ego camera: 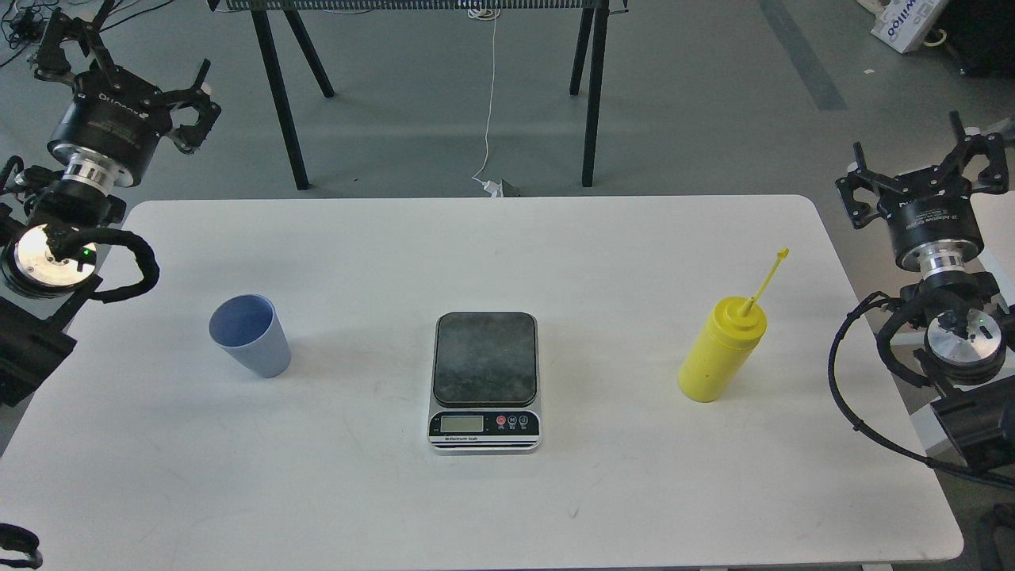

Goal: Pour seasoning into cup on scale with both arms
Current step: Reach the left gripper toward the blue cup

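Observation:
The light-blue cup stands upright on the left part of the white table. The scale lies in the middle with its dark platform bare. The yellow squeeze bottle of seasoning stands upright on the right, its cap strap sticking up. My left gripper is open and empty, raised beyond the table's far left corner, well away from the cup. My right gripper is open and empty, off the table's right edge, far right of the bottle.
Black trestle legs and a white cable are on the grey floor behind the table. A cardboard box lies at the far right. Bare tabletop lies between cup, scale and bottle.

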`<state>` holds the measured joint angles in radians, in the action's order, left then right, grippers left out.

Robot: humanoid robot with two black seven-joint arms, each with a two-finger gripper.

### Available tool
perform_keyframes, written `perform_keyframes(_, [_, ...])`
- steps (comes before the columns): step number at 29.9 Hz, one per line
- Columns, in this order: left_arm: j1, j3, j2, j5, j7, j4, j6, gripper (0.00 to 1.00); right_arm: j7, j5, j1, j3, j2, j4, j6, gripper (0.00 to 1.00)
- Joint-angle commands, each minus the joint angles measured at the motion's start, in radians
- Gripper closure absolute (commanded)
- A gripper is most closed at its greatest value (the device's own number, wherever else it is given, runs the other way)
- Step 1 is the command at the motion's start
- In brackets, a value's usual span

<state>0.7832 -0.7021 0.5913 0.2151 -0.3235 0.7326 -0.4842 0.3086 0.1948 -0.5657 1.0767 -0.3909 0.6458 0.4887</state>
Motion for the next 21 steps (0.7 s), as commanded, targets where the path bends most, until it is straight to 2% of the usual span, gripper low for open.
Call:
perform_keyframes(1, [-0.004,0.019,0.042,-0.040,-0.003,0.010,-0.005,0.00,0.001,0.000,0.038,0.008,-0.029,0.043,0.000,0.00])
perform_keyframes(6, [-0.002,0.043,0.061,-0.262,-0.006,0.065,-0.001,0.01,0.001,0.002,0.079,0.015,-0.057,0.077,0.000,0.00])
perform_keyframes(10, [-0.018,0.043,0.130,-0.537,-0.026,0.236,0.024,0.01,0.001,0.002,0.087,0.022,-0.059,0.078,0.000,0.00])
perform_keyframes(13, [-0.061,0.043,0.177,-0.759,-0.039,0.396,0.100,0.01,0.001,0.002,0.087,0.022,-0.057,0.081,0.000,0.00])
perform_keyframes(17, [-0.104,0.044,0.242,-1.078,-0.046,0.501,0.159,0.01,0.001,0.000,0.087,0.022,-0.059,0.100,0.000,0.00])
perform_keyframes(19, [-0.124,0.043,0.254,-1.263,-0.069,0.508,0.179,0.01,0.001,0.000,0.087,0.023,-0.059,0.104,0.000,0.00])
perform_keyframes(21, [-0.154,0.044,0.271,-1.452,-0.126,0.508,0.228,0.01,0.004,0.001,0.089,0.026,-0.059,0.106,0.000,0.00])
